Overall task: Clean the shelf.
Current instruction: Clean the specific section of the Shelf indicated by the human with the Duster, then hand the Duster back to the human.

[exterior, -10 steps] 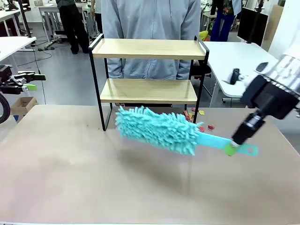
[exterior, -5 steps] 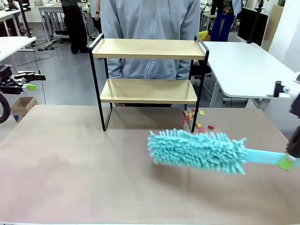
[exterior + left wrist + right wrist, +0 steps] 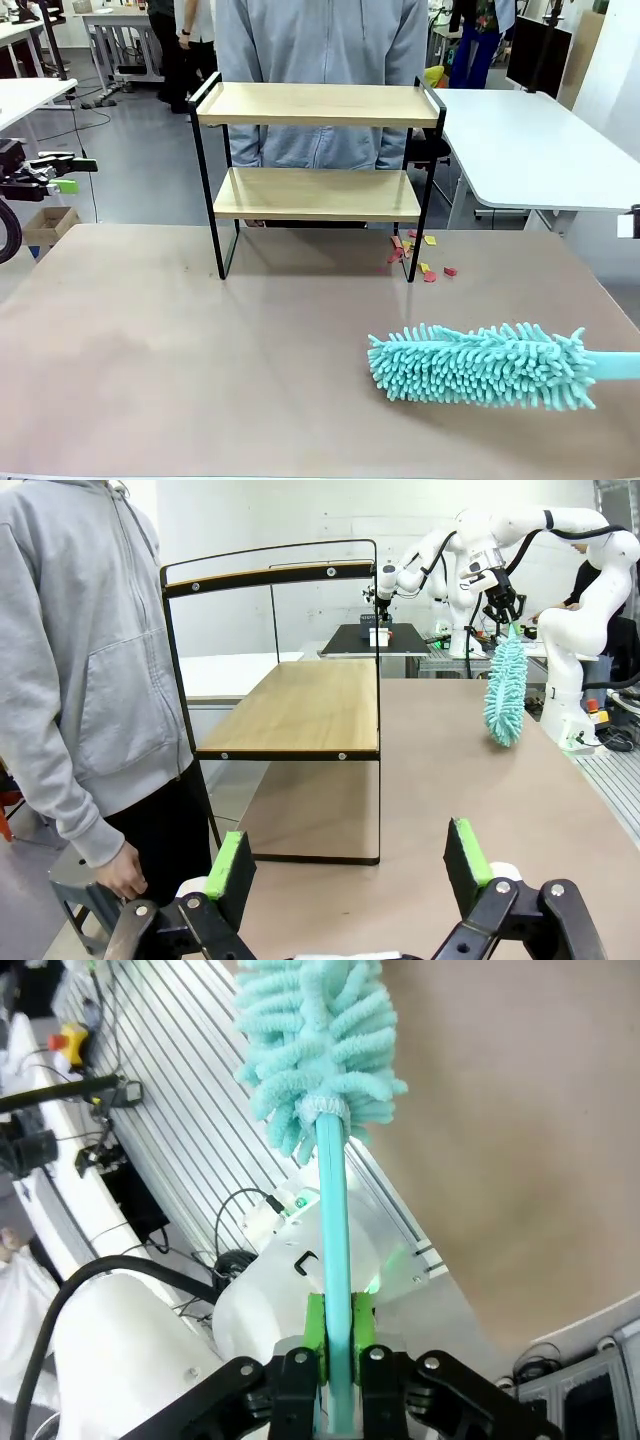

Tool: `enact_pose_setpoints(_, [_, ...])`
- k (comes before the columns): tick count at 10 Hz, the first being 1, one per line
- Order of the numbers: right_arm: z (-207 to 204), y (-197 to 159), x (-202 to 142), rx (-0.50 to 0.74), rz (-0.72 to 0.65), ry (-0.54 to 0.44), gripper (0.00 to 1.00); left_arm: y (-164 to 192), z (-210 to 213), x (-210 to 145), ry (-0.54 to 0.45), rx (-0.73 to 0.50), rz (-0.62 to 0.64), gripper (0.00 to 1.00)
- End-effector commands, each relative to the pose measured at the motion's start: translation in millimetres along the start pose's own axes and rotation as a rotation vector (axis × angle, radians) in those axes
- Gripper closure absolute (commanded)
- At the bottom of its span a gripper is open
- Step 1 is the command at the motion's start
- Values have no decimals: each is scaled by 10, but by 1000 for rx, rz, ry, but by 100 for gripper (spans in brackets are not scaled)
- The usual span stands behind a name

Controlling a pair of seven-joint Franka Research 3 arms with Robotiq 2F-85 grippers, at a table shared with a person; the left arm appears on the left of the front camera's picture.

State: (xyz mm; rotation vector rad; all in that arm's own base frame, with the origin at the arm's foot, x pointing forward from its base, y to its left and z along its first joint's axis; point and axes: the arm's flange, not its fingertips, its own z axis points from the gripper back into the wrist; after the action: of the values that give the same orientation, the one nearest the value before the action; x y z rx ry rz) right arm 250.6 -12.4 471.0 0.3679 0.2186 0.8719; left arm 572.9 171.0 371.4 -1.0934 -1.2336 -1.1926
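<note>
**Shelf stands at the far edge, duster held off to the right**

Shelf (image 3: 315,165), a small two-tier rack with two pale smooth wooden boards in a thin black metal frame, stands at twelve o'clock on the brown tabletop (image 3: 200,350), just in front of a person in a grey hooded top (image 3: 320,40). Both boards look bare. One fluffy turquoise microfibre duster (image 3: 480,365) with a flat turquoise plastic handle lies low over the table at about four o'clock from the rack, well apart from it, its shaggy head pointing toward the table's middle. The right gripper (image 3: 338,1355) is clamped tight on that handle, its green pads pressed against either side of the flat strip. The left gripper (image 3: 350,865) holds nothing, its two green-padded fingers spread wide; it sits off at nine o'clock, with the rack ahead of it and a little to its left. A handful of small red and yellow scraps (image 3: 420,262), roughly seven, lie scattered on the table by the rack's right legs, at about two o'clock.
</note>
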Motion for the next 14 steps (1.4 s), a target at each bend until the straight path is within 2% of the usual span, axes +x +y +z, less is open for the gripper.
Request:
enact_pose_setpoints(1, [21, 56, 40, -1, -5, -19, 87, -14, 3, 33, -2, 1, -7, 0])
enact_pose_setpoints(14, [21, 56, 40, -1, -5, -19, 87, -14, 3, 33, -2, 1, -7, 0])
